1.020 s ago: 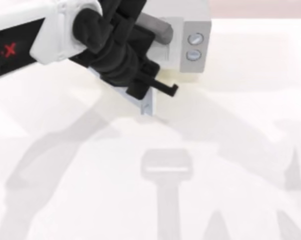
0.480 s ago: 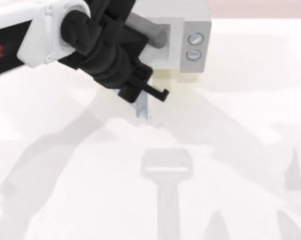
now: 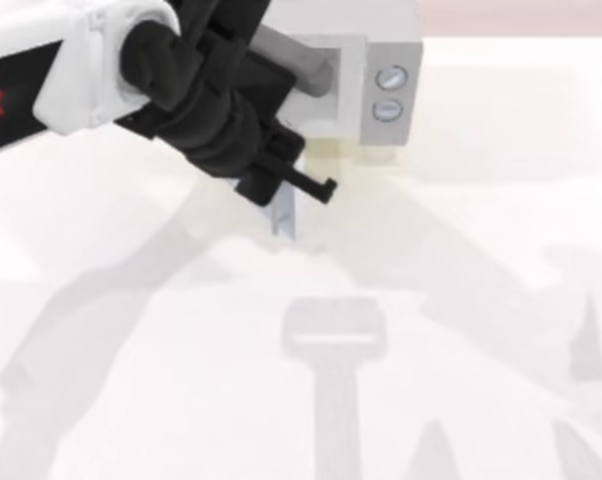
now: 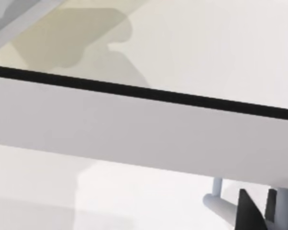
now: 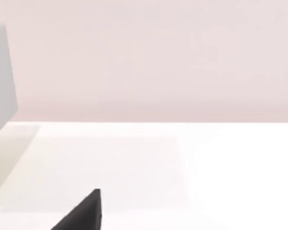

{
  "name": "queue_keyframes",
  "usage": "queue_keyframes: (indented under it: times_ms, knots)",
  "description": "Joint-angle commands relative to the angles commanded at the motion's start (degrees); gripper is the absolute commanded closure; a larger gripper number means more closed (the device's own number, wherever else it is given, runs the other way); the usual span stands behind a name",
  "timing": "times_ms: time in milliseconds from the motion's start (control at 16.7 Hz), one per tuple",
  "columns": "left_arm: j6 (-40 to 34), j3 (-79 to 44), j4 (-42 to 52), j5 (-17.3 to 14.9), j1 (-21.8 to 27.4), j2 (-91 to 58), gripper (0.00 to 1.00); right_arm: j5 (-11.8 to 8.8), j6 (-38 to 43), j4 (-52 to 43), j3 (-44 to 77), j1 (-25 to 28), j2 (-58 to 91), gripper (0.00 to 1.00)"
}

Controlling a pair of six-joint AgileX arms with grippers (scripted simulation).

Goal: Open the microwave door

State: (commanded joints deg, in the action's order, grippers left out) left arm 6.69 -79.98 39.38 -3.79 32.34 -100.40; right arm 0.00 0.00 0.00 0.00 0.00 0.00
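The light grey microwave [image 3: 381, 55] stands at the table's far middle, with two round knobs [image 3: 389, 93] on its right-hand panel and its cavity [image 3: 316, 85] exposed. The microwave door [image 3: 284, 216] is swung out toward the front and shows edge-on. My left gripper [image 3: 299, 188] is at the door's free edge, shut on the slim handle. In the left wrist view the door [image 4: 134, 124] runs across the picture, and the handle [image 4: 219, 206] passes between the dark fingers [image 4: 249, 213]. My right gripper [image 5: 84, 213] is parked off to the right, out of the top view.
The white tabletop [image 3: 461, 300] spreads out in front and to the right of the microwave, crossed by arm shadows. My left arm [image 3: 91, 70] reaches in from the upper left over the microwave's left side. A corner of the microwave [image 5: 0, 81] shows in the right wrist view.
Over the last second my left gripper moved left and slightly toward the front, swinging the door wider open. It has barely moved in the last half second.
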Motion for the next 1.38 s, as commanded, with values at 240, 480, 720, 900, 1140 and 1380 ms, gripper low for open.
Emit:
queue_keyframes:
  times_ms: [240, 480, 720, 900, 1140, 1380]
  knots:
    - [0.0, 0.0, 0.0, 0.0, 0.0, 0.0, 1.00, 0.0, 0.0, 0.0, 0.0, 0.0, 0.0, 0.00]
    - [0.0, 0.0, 0.0, 0.0, 0.0, 0.0, 1.00, 0.0, 0.0, 0.0, 0.0, 0.0, 0.0, 0.00]
    - [-0.2, 0.0, 0.0, -0.4, 0.3, 0.0, 1.00, 0.0, 0.0, 0.0, 0.0, 0.0, 0.0, 0.00]
    - [1.7, 0.9, 0.2, -1.3, -0.5, 0.6, 1.00, 0.0, 0.0, 0.0, 0.0, 0.0, 0.0, 0.00]
    - [7.2, 2.7, 0.3, -4.2, -2.7, 2.8, 1.00, 0.0, 0.0, 0.0, 0.0, 0.0, 0.0, 0.00]
    - [8.3, 3.4, 0.5, -4.7, -3.1, 3.0, 1.00, 0.0, 0.0, 0.0, 0.0, 0.0, 0.0, 0.00]
